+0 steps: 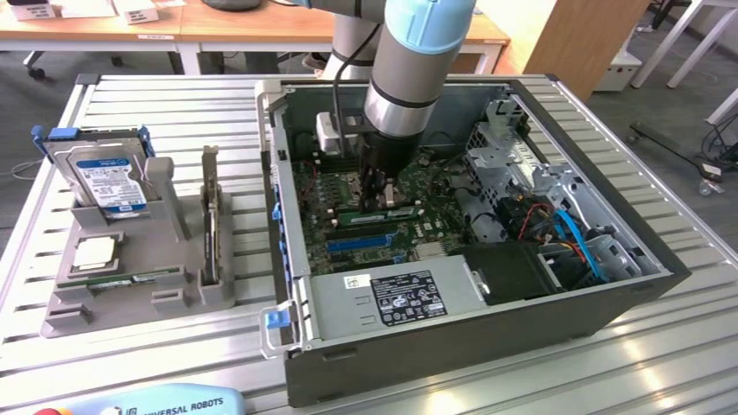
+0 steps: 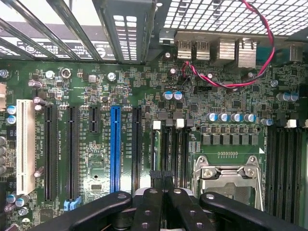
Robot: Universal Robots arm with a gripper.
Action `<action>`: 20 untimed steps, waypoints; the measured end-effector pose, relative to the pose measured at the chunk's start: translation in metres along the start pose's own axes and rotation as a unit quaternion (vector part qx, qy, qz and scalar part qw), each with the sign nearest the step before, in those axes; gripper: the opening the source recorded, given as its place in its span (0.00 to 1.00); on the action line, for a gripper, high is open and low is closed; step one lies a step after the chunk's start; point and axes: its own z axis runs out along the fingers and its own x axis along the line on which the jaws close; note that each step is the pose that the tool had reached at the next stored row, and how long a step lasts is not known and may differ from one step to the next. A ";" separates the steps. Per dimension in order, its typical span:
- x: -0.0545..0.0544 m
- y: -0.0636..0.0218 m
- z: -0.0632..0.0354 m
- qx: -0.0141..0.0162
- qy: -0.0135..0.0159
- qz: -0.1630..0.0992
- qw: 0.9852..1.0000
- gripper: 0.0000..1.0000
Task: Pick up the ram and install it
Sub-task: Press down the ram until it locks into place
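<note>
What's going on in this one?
A robot arm has reached down into an open computer case on the table, its gripper shut just above the motherboard, near the memory slots. One ram stick lies in the grey parts holder beside the case, along with a hard drive.

gripper (image 2: pixel 162 180) shut over mobo (image 2: pixel 96 91), beside blue slot (image 2: pixel 115 144).

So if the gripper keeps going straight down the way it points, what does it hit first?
Most likely the green motherboard inside the open computer case. The shut gripper points at the narrow memory slots beside the processor socket; depth is unclear.
</note>
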 end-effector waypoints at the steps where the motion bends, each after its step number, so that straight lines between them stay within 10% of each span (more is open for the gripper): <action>1: 0.000 0.0000 0.0000 0.000 0.000 0.000 1.000 0.10; 20: 0.000 -0.0001 -0.0020 0.000 -0.001 0.000 1.000 0.10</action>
